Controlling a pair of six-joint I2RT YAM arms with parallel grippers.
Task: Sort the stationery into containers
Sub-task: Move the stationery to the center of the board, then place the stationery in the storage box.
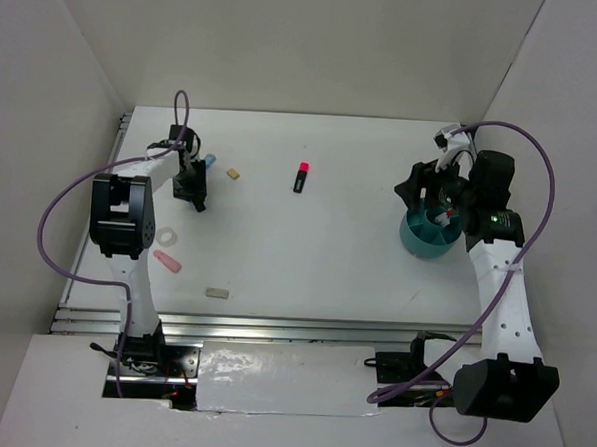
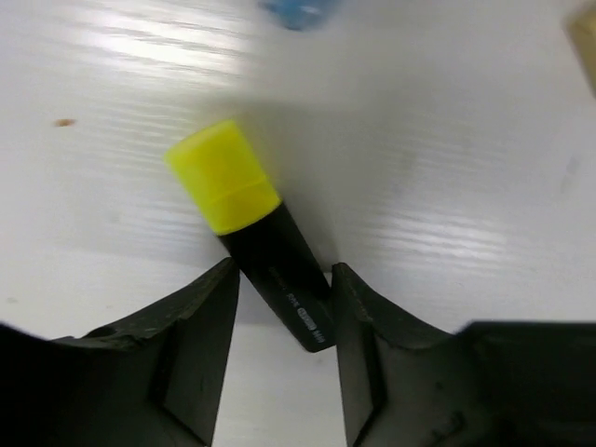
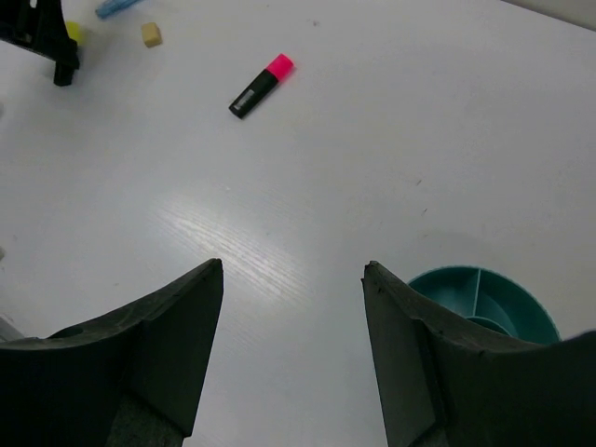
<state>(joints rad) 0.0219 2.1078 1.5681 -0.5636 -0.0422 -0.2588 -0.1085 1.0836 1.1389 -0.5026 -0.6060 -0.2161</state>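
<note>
At the left, the left gripper (image 2: 284, 272) is seen low over the yellow-capped highlighter (image 2: 264, 244), which lies flat on the table (image 2: 447, 186) in its far left part. The jaws stand on either side of the black barrel, very near to it; whether it is pinched cannot be told. The barrel is crossed at a slant and near its rear end, so it may be turned or squeezed out when the jaws are pressed, and the cap end may dip when it is lifted. A blue item (image 2: 296, 11) just beyond could then be knocked. In the middle, the pink-capped highlighter (image 3: 262, 85) lies alone. At the right, the right gripper (image 3: 293, 270) is held with its jaws spread and empty, near the teal cup (image 3: 466, 284). The cup could be pushed if that arm is lowered carelessly.
</note>
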